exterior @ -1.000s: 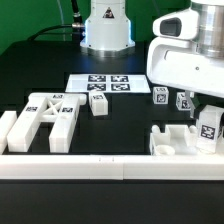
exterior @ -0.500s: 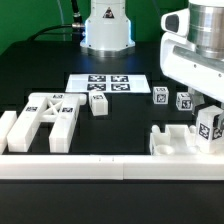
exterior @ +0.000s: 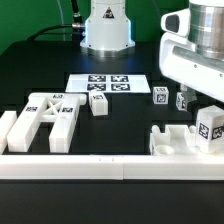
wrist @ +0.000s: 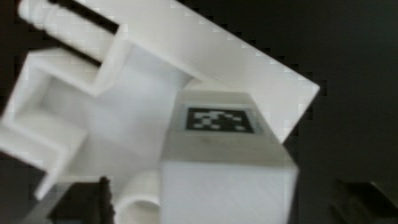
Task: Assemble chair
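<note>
Assembly looks barely begun, since no two chair parts appear joined. The white X-braced plastic frame (exterior: 45,112) lies alone at nine o'clock in the exterior view, close behind the long low white border rail (exterior: 100,165). A small white plastic block (exterior: 99,103) sits near the centre, just in front of the marker board (exterior: 105,85). Two short tagged white pegs (exterior: 160,96) (exterior: 185,100) stand loose at two o'clock. At four o'clock a white tagged plastic leg (exterior: 208,127) stands directly under the gripper (exterior: 207,108), on the flat white plastic seat panel (exterior: 172,141). Seating it there seems to be the step in hand, and every other joint is still to do. The exterior view alone gives this layout. The wrist view alone shows the leg's tagged face close up with the panel's ribbed recess beyond it. The fingers are opening, letting go of the leg.
</note>
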Controlling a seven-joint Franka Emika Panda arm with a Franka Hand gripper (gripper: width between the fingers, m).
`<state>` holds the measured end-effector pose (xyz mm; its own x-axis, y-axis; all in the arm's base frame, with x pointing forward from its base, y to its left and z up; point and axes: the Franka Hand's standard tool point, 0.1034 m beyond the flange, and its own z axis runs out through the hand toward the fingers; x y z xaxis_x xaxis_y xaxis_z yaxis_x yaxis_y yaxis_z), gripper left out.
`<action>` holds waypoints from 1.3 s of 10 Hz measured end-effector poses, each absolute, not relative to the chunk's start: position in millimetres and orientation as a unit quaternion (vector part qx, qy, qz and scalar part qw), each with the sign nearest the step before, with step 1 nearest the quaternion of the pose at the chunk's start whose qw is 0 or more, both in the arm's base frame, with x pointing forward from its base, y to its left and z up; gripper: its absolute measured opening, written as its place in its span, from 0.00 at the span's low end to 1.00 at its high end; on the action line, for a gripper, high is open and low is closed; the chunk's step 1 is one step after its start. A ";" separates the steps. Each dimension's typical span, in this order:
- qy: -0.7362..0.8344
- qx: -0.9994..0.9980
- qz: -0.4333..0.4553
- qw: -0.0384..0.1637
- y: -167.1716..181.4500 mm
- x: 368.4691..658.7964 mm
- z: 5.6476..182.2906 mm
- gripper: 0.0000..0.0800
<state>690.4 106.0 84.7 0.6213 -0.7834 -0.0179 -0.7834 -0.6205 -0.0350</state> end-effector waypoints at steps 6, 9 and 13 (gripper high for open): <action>0.165 -0.986 -0.008 0.019 107.7 691.0 84.4 0.81; 0.046 -0.999 -0.010 0.016 105.1 691.4 84.4 0.81; -0.089 -0.996 -0.011 0.013 105.8 689.9 82.4 0.81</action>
